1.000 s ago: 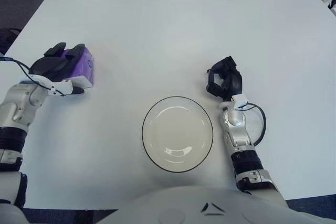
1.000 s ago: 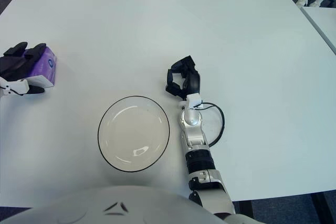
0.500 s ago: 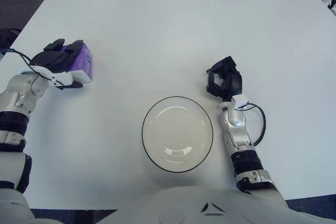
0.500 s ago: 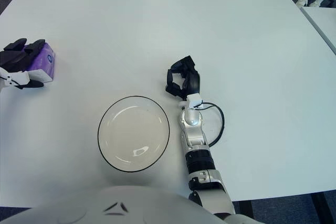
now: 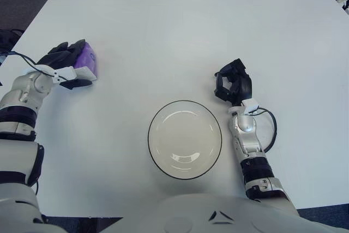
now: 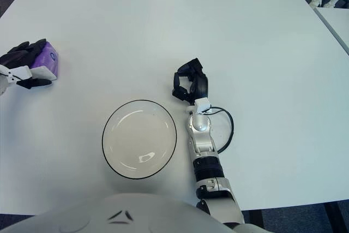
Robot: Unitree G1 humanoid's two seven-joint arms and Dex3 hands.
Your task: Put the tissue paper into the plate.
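The plate (image 5: pixel 185 139) sits on the white table (image 5: pixel 180 31), close to the robot's body, and it has nothing in it. The tissue paper (image 5: pixel 86 64) is a small purple pack, and it is far to the left of the plate and a bit farther back, near the left edge of the table. So the job is not done, and I think it has only just begun. The left hand (image 5: pixel 61 63) is right at the purple pack, on the side away from the plate. Its dark fingers (image 5: pixel 64 54) lie over the top of the pack, and its thumb shows just in front of the pack. It looks like the hand is around the pack, but I cannot tell if it is gripping it. I also cannot tell if the pack has left the table. The right hand (image 5: pixel 231 83) shows just behind the plate and to its right, with its fingers curled in and nothing inside them. What is left, I think, is to hold the pack well, lift it, carry it over to the plate, and let it go inside the black rim.
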